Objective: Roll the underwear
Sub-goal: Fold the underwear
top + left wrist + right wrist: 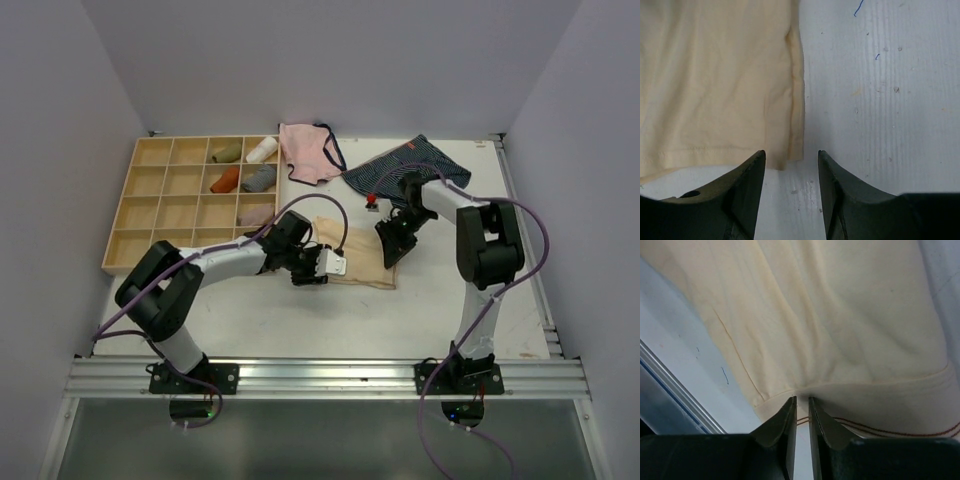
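The pale peach-beige underwear [358,268] lies flat on the white table between my two grippers. My left gripper [322,265] is open at its left edge. In the left wrist view the cloth [715,80] fills the upper left, and its corner lies just ahead of the open left gripper [790,160], which is down near the table. My right gripper [392,247] is at the cloth's right edge. In the right wrist view the right gripper [801,402] is slightly open over the waistband edge of the underwear [830,325], which is not pinched yet.
A wooden compartment tray [150,215] with several rolled cloths stands at the back left. A pink pair with dark trim [308,152] and a navy striped pair [410,168] lie at the back. An aluminium rail [330,375] runs along the near edge.
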Controlling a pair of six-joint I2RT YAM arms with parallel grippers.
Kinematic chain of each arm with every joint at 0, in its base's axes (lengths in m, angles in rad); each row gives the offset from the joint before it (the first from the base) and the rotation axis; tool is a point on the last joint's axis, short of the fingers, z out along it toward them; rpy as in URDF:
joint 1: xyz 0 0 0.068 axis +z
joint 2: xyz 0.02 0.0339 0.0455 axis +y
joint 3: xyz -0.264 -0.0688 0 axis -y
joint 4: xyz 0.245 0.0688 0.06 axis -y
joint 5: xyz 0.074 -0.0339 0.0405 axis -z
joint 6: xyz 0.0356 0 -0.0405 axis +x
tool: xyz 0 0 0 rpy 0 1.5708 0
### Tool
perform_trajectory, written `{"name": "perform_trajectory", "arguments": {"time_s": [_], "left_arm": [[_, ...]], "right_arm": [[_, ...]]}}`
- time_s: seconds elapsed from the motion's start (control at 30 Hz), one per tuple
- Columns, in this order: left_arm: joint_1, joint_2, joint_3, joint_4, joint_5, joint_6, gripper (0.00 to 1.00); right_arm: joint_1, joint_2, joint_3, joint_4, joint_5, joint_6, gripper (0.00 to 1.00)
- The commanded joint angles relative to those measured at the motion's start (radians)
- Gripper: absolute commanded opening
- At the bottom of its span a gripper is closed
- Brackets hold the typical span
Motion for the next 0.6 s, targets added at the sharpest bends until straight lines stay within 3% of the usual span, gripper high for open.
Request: {"name": "perform_trajectory", "arguments": {"time_s": [0.0, 0.1, 0.23, 0.57], "left_arm": [[-0.026, -0.054, -0.021, 0.066, -0.021, 0.092, 0.50], [-0.042, -0.039, -0.019, 0.079, -0.045, 0.089, 0.50], [-0.043, 0.000, 0.004, 0.082, -0.053, 0.079, 0.49], [-0.045, 0.047, 0.033, -0.002, -0.019, 0.141, 0.42]], "right_arm": [[0.002, -0.140, -0.023, 0.007, -0.012, -0.041, 0.20], [0.000, -0.189, -0.063, 0.077, 0.029, 0.002, 0.20], [0.000, -0.130, -0.083, 0.111, 0.110, 0.007, 0.20], [0.008, -0.060, -0.138, 0.128, 0.111, -0.018, 0.20]]}}
